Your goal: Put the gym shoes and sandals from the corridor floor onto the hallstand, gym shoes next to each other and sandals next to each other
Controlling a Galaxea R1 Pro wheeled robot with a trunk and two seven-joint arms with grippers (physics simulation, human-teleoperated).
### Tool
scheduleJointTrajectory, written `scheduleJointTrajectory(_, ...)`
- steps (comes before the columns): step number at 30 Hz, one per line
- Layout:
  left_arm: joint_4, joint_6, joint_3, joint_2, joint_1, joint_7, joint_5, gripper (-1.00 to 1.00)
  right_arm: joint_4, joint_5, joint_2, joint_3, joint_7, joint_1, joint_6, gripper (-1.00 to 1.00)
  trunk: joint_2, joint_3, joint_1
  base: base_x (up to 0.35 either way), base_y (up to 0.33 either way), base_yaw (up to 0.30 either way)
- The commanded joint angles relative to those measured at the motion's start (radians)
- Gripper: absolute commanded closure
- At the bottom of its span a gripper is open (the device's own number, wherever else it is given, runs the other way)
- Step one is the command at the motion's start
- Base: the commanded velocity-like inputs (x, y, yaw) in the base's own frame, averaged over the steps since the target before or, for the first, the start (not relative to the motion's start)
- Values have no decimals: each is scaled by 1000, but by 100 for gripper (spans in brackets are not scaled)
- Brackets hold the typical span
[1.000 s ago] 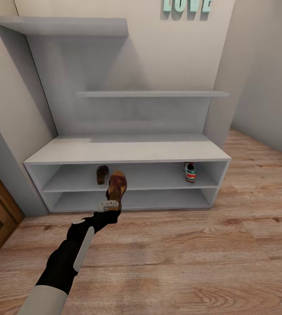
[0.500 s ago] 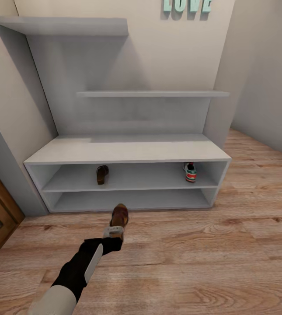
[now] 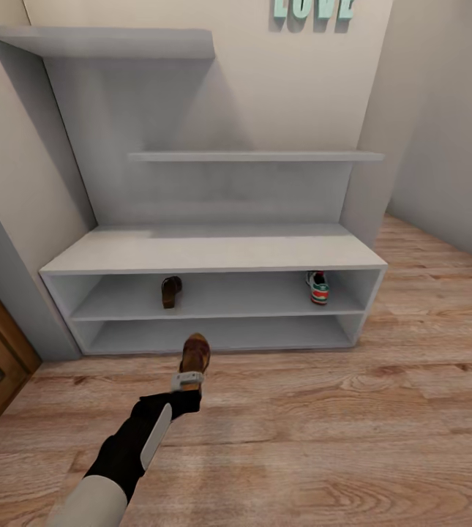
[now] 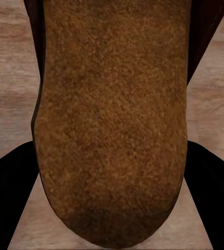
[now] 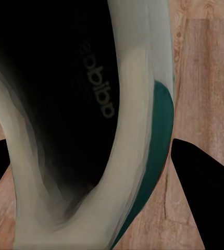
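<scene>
Holding: the left claw (image 3: 189, 375) was clamped on a brown sandal (image 3: 194, 353), gripping it near the heel, with the toe pointing toward the hallstand (image 3: 214, 252).
Held sandal: it hung over the corridor floor (image 3: 338, 424), just in front of the hallstand's lower tier, left of the middle of the front edge; whether it touched the planks could not be told. In the left wrist view its tan-brown insole (image 4: 112, 120) ran between the two dark fingers (image 4: 8, 192), with wood planks behind.
Second sandal: a matching brown sandal (image 3: 171, 290) lay on the upper tier of the bench base, left of centre, toe toward the back wall.
Gym shoe on rack: a white sneaker (image 3: 318, 287) with green stripes and a red heel sat on the same tier near its right end, well apart from that sandal.
Right claw: it was closed on the other gym shoe (image 5: 117, 156), whose dark opening, printed insole, white side and green stripe showed in the right wrist view between the black fingers (image 5: 206, 187), above the wood floor.
Wall: teal letters (image 3: 312, 9) hung above the staggered grey shelves.
</scene>
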Motion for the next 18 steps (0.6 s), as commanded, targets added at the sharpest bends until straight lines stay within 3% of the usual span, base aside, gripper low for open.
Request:
scheduleJointTrajectory(1,-15,5,-1,0,0,3,7,100,-2,10,0,-4,10,-2,4,100,0,-2,0,0,0,0)
scheduleJointTrajectory(7,-89,6,-1,2,0,5,7,100,-8,10,1,-3,10,-2,4,100,-2,-34,3,0,0,0)
scheduleJointTrajectory(16,-102,-25,-1,7,0,5,6,100,-76,10,5,-3,9,-2,4,100,-4,-81,7,0,0,0)
scheduleJointTrajectory(18,-102,-49,-1,12,0,5,6,100,-78,10,6,-3,9,-2,4,100,-4,-82,7,0,0,0)
